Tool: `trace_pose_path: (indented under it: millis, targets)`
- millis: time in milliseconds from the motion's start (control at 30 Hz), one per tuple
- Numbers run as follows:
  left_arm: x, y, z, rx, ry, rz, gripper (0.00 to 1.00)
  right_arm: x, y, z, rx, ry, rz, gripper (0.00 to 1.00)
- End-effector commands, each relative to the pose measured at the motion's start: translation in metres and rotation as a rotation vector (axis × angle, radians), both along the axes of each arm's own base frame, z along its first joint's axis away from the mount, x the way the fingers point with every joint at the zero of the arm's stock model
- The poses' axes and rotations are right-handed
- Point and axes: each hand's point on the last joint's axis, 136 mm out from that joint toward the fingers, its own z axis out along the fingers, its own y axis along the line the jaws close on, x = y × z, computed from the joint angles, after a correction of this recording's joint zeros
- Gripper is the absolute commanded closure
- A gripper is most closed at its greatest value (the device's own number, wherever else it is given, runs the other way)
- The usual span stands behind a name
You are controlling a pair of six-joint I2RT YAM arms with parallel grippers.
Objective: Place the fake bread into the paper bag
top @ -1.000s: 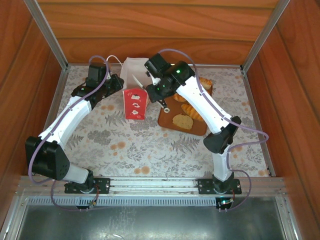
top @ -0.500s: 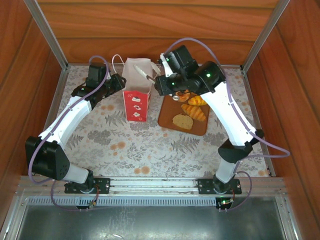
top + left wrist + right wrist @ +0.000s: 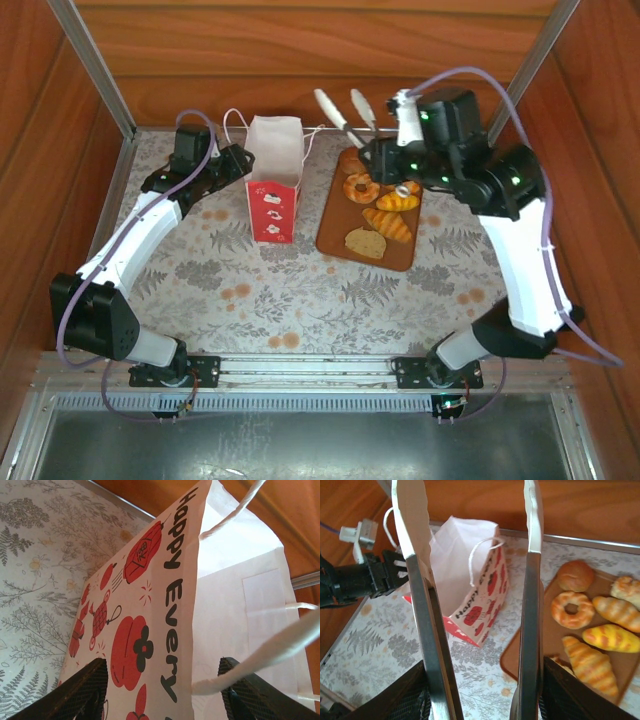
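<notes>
1. While the paper bag (image 3: 272, 190) stands upright on the flowered table (image 3: 300, 295), we see the left gripper (image 3: 160, 695) right at the bag's left side, near its top.
2. Its two black fingers (image 3: 82, 692) are spread wide. One is in front of the bag's red-printed face and the other is by the white side panel, with the bag's corner fold between them.
3. The paper between those fingers is not pinched, and we cannot tell whether either finger touches it.
4. One white string handle (image 3: 260, 655) of the bag crosses in front of the finger on the white side.
5. To the right of the bag, near it but not touching, lies a brown board (image 3: 333, 228).
6. The fake bread (image 3: 387, 224) rests on that board: a ring, a round roll, several croissants and a flat slice.
7. The right gripper (image 3: 487, 695) is clamped on a pair of metal tongs (image 3: 530, 630), with one finger outside each arm.
8. The tong arms stand apart with nothing between them, and their pale tips hang in the air to the right of the bag, past the board's far end.
9. From the right wrist we see the bag between the two tong arms. The bread lies to the right of both arms and is not touched by either.
</notes>
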Motion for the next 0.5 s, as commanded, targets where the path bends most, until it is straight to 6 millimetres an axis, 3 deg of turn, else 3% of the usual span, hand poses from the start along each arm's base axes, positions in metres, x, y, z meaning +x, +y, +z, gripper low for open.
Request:
trace_pose_path:
  millis: [0, 267, 467]
  targets:
    - [-0.001, 0.005, 0.024, -0.018, -0.047, -0.007, 0.35, -0.001, -0.024, -0.004, 0.002, 0.005, -0.076, 0.43]
    - [-0.004, 0.015, 0.034, -0.009, -0.079, -0.001, 0.27, 0.002, -0.085, -0.06, -0.133, 0.136, -0.23, 0.42]
    - [-0.011, 0.025, 0.034, -0.012, -0.085, 0.016, 0.24, 0.004, -0.104, -0.117, -0.152, 0.325, -0.26, 0.43]
